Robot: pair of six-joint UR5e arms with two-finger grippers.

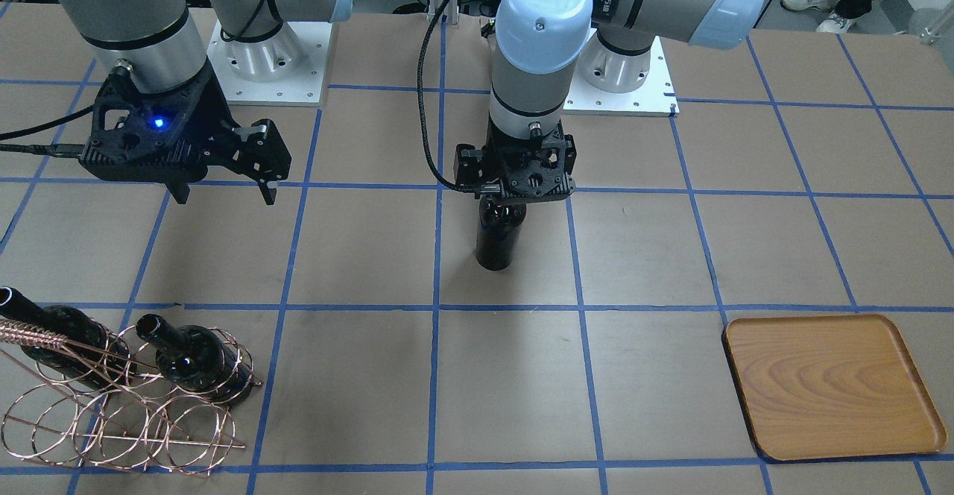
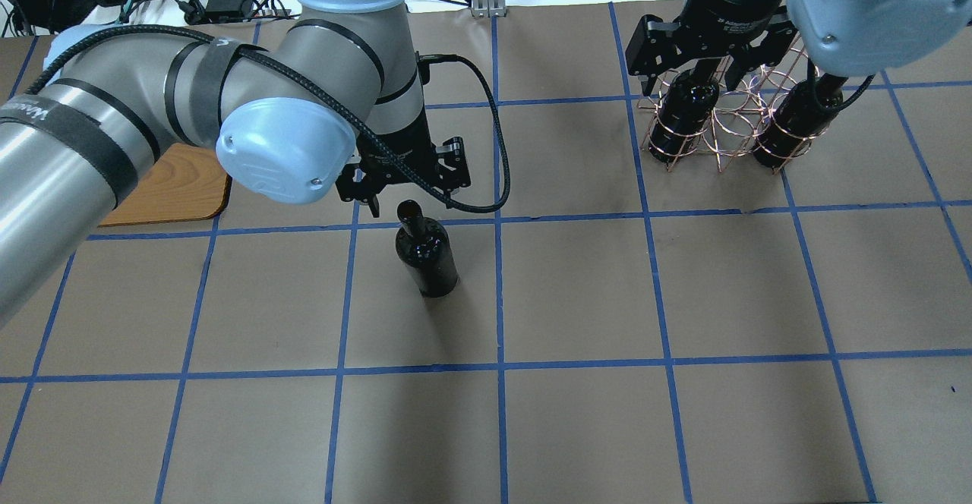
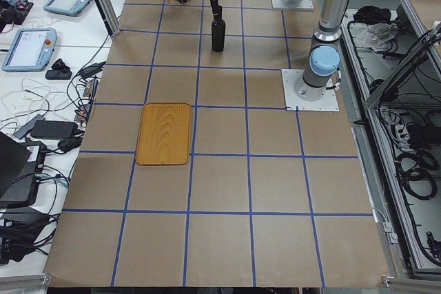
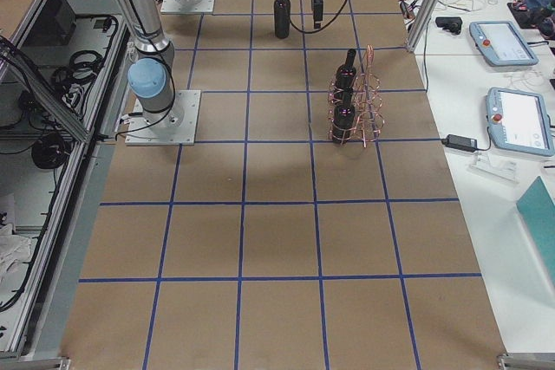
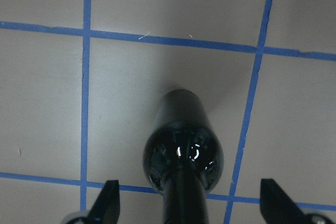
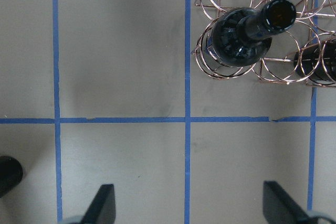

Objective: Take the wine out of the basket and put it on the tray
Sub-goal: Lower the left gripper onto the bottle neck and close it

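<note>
Front-facing view: the left claw (image 1: 514,198) hangs over the wine (image 1: 496,245), and its housing hides the neck; only the glossy black body shows, upright on the brown paper table (image 1: 358,256) directly below that claw. The right claw (image 1: 223,195) hangs spread, with nothing in it; off to its side the copper wire basket (image 1: 127,424) is cut off by the frame, with two other bottles (image 1: 197,361) in its round rings. The grained wooden tray (image 1: 835,387) lies well apart from both claws.

Overhead view: the left arm (image 2: 114,124) covers most of the tray.

Left wrist view: the blunt fingertips (image 5: 109,203) stand wide on either side of the neck, not touching it; the neck's top is cut off.

Right wrist view: its fingertips (image 6: 105,203) are wide apart, with only table between them.

Side views: too small to judge.
</note>
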